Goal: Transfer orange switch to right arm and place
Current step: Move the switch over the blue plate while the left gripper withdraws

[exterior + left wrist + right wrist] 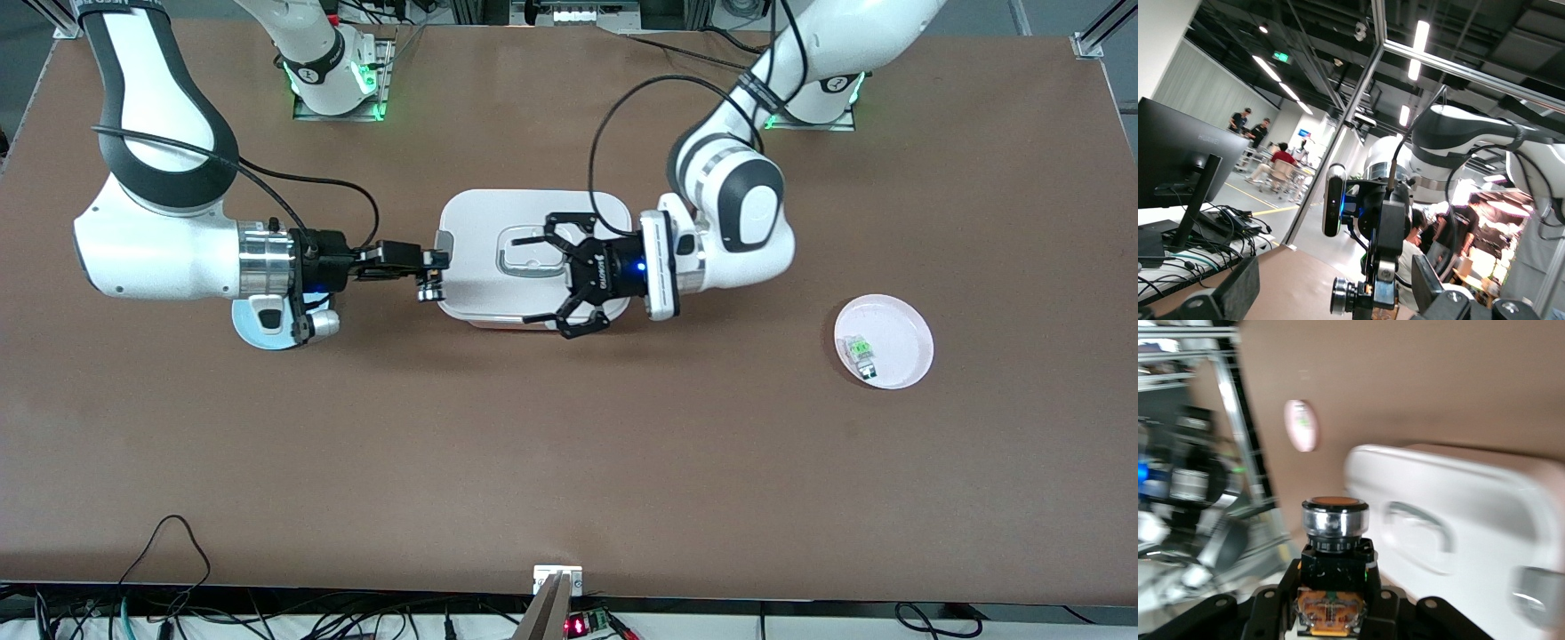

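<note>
Holding orange switch point(1334, 543) clamped in right gripper point(432, 277) over white box point(498, 284) edge; left gripper point(558, 277) spread wide, empty, over lid. Handover seemingly done; next, carrying to placing spot.

Matt brown table point(569, 462), glossy white container point(498, 267)

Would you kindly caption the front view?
Right gripper holds orange switch beside white box; left gripper open above it.
</note>
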### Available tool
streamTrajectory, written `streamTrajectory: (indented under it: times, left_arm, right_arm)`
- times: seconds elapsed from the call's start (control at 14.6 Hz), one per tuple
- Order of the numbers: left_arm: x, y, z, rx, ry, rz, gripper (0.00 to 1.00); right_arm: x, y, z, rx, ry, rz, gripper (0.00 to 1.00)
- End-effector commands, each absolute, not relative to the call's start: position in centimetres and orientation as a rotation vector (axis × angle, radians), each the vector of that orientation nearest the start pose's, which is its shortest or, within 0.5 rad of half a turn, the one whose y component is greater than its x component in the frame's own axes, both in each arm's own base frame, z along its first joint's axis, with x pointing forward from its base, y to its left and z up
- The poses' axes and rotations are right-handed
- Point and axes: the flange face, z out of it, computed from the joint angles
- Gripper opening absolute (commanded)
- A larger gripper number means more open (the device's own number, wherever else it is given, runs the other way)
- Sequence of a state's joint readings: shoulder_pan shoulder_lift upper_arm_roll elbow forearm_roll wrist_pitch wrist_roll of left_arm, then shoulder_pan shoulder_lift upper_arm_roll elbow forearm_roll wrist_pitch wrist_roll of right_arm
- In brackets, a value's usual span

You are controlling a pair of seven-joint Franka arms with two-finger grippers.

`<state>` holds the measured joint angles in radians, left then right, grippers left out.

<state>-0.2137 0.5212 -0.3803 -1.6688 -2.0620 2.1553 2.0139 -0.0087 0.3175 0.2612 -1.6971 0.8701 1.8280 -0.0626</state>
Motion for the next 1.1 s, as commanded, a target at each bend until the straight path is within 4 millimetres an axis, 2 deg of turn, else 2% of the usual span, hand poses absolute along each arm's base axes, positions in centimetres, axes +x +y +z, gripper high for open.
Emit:
streamTrajectory:
  times: [0.0,0.27,0.34,0.55,0.82,1.03]
  left_arm:
    - [60.9,-35.7,38.9,1.338,-0.741,1.024,1.0]
    - [62.5,-30.6,39.7,1.361,-0.799,0.844,1.0]
    - [62.5,-29.5,40.3,1.375,-0.815,0.781,1.0]
    - [62.7,-26.0,41.5,1.434,-0.863,0.634,1.0]
    - [62.5,-21.2,43.4,1.593,-0.955,0.376,1.0]
    - [62.2,-19.8,46.2,1.777,-0.958,0.089,1.0]
  right_arm:
    - [60.5,18.0,43.3,-2.45,-0.055,0.292,0.25]
    - [60.3,15.0,41.1,-2.751,-0.198,0.302,0.25]
    - [60.6,13.2,40.6,-2.799,-0.201,0.298,0.25]
    - [60.3,10.8,39.0,-2.931,-0.365,0.325,0.25]
    - [60.5,7.1,37.9,-2.982,-0.603,0.337,0.25]
    - [60.4,4.2,36.5,-2.977,-0.857,0.318,0.25]
